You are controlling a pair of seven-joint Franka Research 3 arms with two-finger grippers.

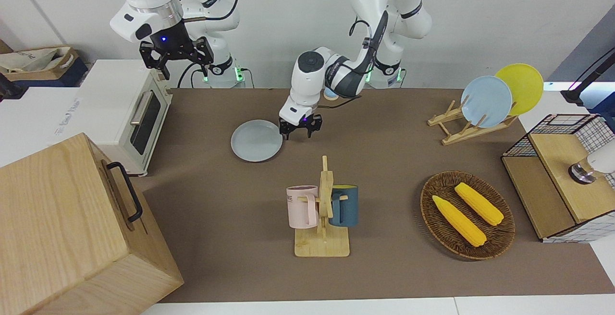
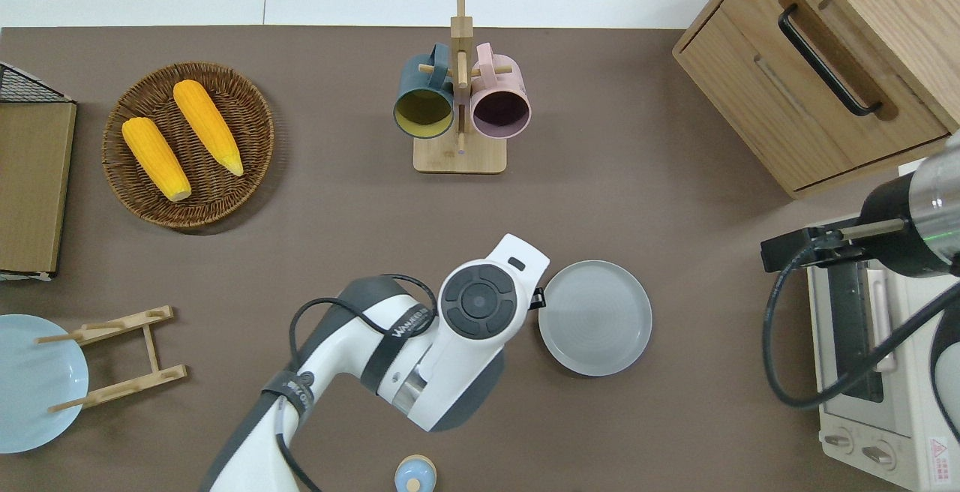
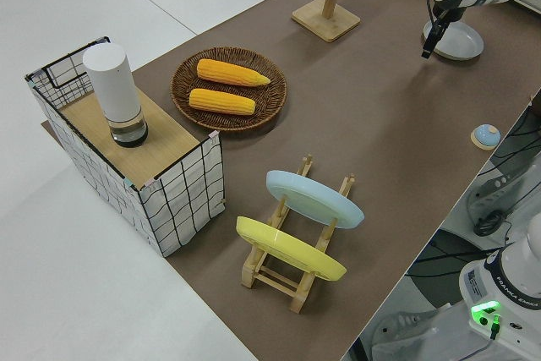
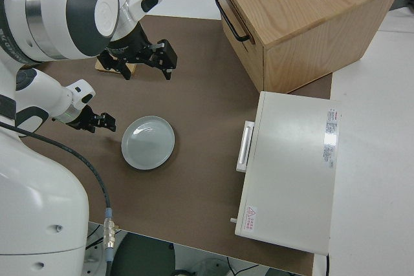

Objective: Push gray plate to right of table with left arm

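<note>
The gray plate (image 1: 256, 140) lies flat on the brown table (image 1: 384, 156), nearer to the robots than the mug rack. It also shows in the overhead view (image 2: 596, 318) and the right side view (image 4: 148, 142). My left gripper (image 1: 299, 135) is open and empty, low over bare table just beside the plate's rim on the side toward the left arm's end, apart from it. In the overhead view the wrist hides its fingers. It shows in the right side view (image 4: 98, 122). My right arm is parked, its gripper (image 1: 177, 56) open.
A mug rack (image 1: 323, 209) with a pink and a blue mug stands mid-table. A toaster oven (image 1: 127, 113) and a wooden cabinet (image 1: 72, 228) close off the right arm's end. A basket of corn (image 1: 468, 216), a dish rack (image 1: 468, 125) and a wire crate (image 1: 562, 180) stand toward the left arm's end.
</note>
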